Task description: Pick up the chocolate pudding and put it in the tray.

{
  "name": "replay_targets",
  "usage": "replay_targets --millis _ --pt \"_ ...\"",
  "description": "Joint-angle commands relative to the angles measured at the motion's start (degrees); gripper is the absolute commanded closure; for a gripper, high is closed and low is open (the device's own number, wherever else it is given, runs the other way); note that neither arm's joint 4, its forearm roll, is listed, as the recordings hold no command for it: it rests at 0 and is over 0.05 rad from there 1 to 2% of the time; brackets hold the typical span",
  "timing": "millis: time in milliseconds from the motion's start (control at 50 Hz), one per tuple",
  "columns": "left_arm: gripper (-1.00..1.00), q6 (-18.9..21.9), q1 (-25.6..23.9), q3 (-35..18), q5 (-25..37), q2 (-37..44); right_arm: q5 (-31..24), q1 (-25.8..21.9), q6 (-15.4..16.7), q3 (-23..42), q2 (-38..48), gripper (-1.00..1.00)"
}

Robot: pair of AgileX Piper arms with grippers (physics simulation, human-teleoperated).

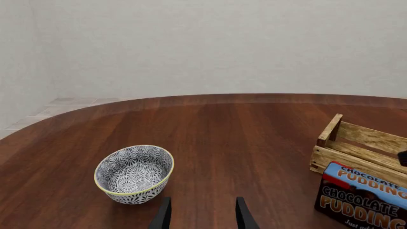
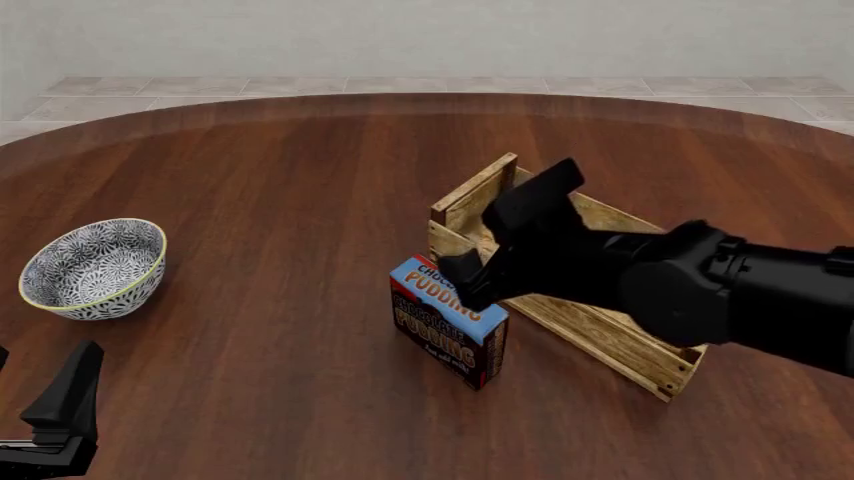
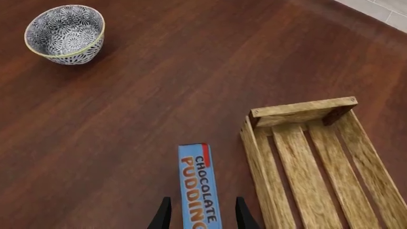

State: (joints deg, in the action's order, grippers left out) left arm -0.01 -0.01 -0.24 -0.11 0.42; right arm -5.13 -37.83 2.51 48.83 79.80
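Left gripper (image 2: 60, 405): nearest the front camera, low at the near-left table edge; we see its two dark fingers (image 1: 163, 215) spread apart with nothing between them, resting away from everything else.
Right gripper (image 2: 461, 272): reaching in from the right, poised over the top edge of the carton; in the right wrist view we see its fingertips (image 3: 161, 215) apart on either side of the carton's blue top. We can't tell whether the pads touch the carton, so we call it open around it, not clamped.
Chocolate pudding (image 2: 447, 322): small carton standing on edge on the table, blue top with red-and-white lettering, dark brown sides; just beside the near-left long side of the crate, outside it. Also seen in the left wrist view (image 1: 362, 200) and the right wrist view (image 3: 198, 188).
Tray (image 2: 607, 340): long light slatted wooden crate, open top, corner posts, lying diagonally right of centre; we see only bare slats inside it (image 3: 318, 171). One corner shows in the left wrist view (image 1: 356, 148).
Bowl (image 2: 94, 268): round blue-and-white patterned, yellowish rim, upright, at far left, well apart from carton and crate.
Table (image 2: 267, 180): dark reddish wood, rounded far edge.
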Motion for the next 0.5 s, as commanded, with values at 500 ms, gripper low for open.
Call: replay_targets --millis 500 --pt "-1.00 0.00 0.00 0.00 0.00 0.00 3.12 0.62 -0.67 -1.25 4.71 -1.00"
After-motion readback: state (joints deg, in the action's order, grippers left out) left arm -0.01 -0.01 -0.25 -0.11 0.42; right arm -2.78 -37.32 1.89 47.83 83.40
